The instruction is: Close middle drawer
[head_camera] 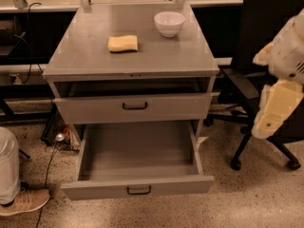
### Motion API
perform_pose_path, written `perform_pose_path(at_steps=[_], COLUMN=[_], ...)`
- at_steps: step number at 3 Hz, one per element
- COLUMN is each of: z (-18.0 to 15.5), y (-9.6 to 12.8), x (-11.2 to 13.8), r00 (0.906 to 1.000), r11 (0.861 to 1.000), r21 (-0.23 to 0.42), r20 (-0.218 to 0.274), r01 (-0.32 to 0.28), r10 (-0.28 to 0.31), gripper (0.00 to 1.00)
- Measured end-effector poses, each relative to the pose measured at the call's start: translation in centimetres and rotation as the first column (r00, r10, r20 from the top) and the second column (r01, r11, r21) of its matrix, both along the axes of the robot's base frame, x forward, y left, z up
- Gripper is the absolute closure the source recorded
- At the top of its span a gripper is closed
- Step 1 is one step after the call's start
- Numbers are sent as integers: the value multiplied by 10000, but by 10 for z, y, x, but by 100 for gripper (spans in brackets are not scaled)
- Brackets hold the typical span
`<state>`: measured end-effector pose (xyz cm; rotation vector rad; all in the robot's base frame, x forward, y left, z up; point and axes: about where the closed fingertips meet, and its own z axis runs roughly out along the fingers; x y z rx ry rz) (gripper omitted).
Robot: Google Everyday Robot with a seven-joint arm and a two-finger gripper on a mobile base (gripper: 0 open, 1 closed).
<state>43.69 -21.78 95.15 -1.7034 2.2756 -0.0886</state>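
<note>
The middle drawer (pixel 137 163) is a wide grey metal drawer with a long, shallow, empty tray. It is pulled far out toward me, and its low front panel carries a small black bar handle (pixel 138 190). Above it, a grey drawer with a taller front panel (pixel 133 107) and its own black handle stands slightly out. My gripper (pixel 274 109), a cream-coloured part at the end of the white arm, hangs at the right edge of the view. It is well to the right of the cabinet, higher than the cabinet top, and touches nothing.
The grey cabinet top (pixel 85 56) holds a yellow sponge (pixel 123 43) and a white bowl (pixel 169 23). A black office chair (pixel 266 37) stands right of the cabinet, behind my arm. A person's leg and shoe (pixel 19 198) are at the lower left. Cables lie by the cabinet's left foot.
</note>
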Motion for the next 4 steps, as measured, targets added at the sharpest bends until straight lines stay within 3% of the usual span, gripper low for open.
perform_pose_path(at_steps=[1,2,3,4], z=[-73,-144,-165,-166], y=[-1,-4,-5,-5], x=[-7,-22,-37,-38], r00=[9954,9809,9740,9735], r11=[9973,9902,9895,9891], r21=[181,118,-52,-78], r20=[-661,-1386,-1759,-1760], r01=[705,1391,1442,1467], r10=[-692,-1362,-1428,-1458], gripper=[0,0,0,0])
